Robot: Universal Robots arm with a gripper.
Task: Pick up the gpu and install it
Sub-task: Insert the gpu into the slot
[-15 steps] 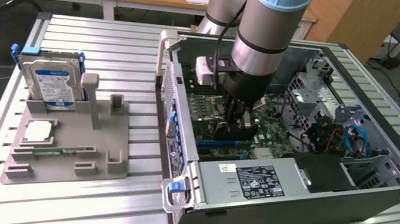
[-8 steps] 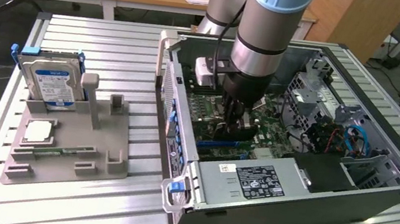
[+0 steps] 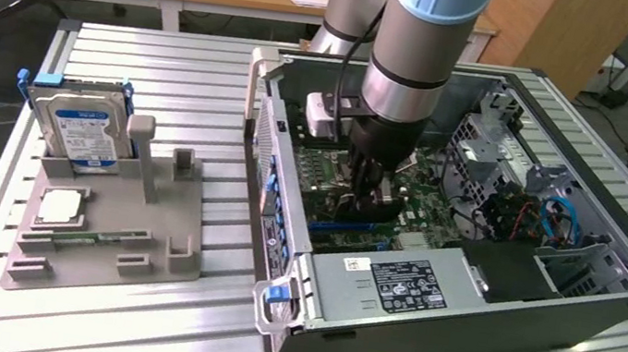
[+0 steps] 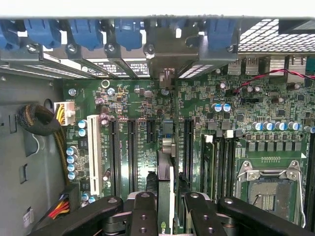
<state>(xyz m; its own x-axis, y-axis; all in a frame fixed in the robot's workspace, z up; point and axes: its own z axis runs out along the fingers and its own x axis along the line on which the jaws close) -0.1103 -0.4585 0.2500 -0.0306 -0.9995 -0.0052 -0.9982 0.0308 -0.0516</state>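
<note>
Arm: the grey and silver robot arm [image 3: 414,51] is reaching down into the open black computer case [image 3: 484,286] standing on the ribbed aluminium table [image 3: 134,46].
Jaws: the black gripper [image 4: 166,209] is standing partly closed, its fingers [image 4: 145,216] pressing either side of the thin flat card edge.
Gpu: the thin green-and-black gpu card [image 4: 166,172] is being held upright over the green motherboard [image 4: 138,103], in line with the black slots at the wrist view's centre.
Tray: the grey plastic parts tray [image 3: 106,238] is sitting at nine o'clock of the case, carrying a silver hard drive with a blue-white label [image 3: 78,127] and a small square silver chip [image 3: 63,206].
</note>
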